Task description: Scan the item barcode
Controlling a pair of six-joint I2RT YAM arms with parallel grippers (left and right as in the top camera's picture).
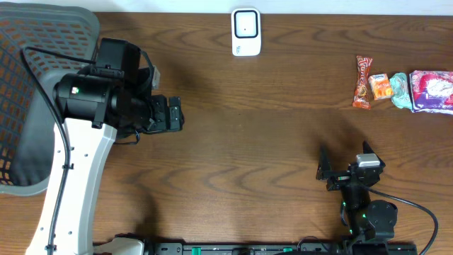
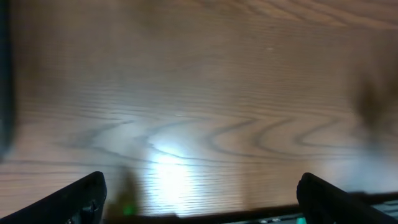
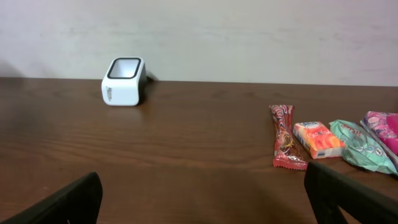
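Observation:
A white barcode scanner (image 1: 246,32) stands at the far middle of the table, and in the right wrist view the scanner (image 3: 124,81) shows its dark window facing up. The items lie in a row at the right: a red bar (image 1: 363,82) (image 3: 285,145), an orange pack (image 1: 381,86) (image 3: 317,139), a green packet (image 1: 400,91) (image 3: 357,145) and a pink packet (image 1: 432,91) (image 3: 380,127). My left gripper (image 1: 177,113) (image 2: 202,199) hangs open over bare wood at the left. My right gripper (image 1: 345,159) (image 3: 202,199) is open near the front right, short of the items, and holds nothing.
A grey mesh basket (image 1: 28,71) sits at the left edge beside the left arm. The dark wooden table (image 1: 248,142) lies between the grippers, with a pale wall (image 3: 249,37) behind its far edge.

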